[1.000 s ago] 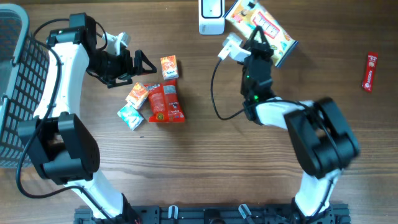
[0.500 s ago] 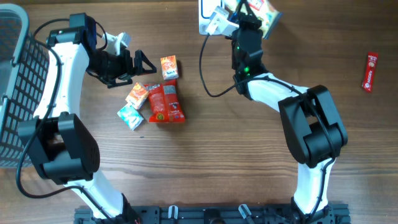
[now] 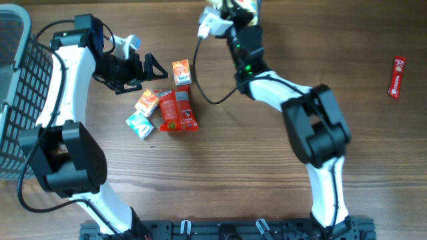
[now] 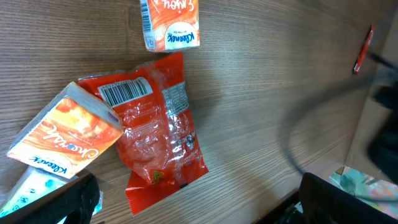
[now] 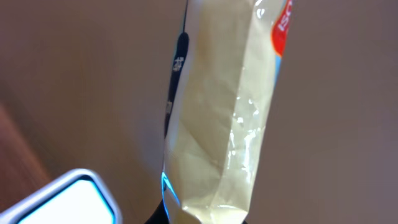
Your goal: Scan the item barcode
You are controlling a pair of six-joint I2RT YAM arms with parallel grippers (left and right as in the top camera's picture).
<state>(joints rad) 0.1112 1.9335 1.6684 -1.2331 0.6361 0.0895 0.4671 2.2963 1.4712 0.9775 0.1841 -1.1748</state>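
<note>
The right gripper (image 5: 200, 218) is pressed together on one end of a cream snack packet (image 5: 224, 106), which stands straight out from its fingers, with the white scanner (image 5: 62, 199) just beside and below. No barcode shows on the face in view, so the packet likely needs turning until the code faces the scanner, then holding steady. The left gripper (image 3: 153, 69) hangs spread wide over an orange carton (image 4: 171, 22) and a red pouch (image 4: 155, 130). Well to its left, a basket (image 3: 12, 73) shows nothing inside its visible part.
</note>
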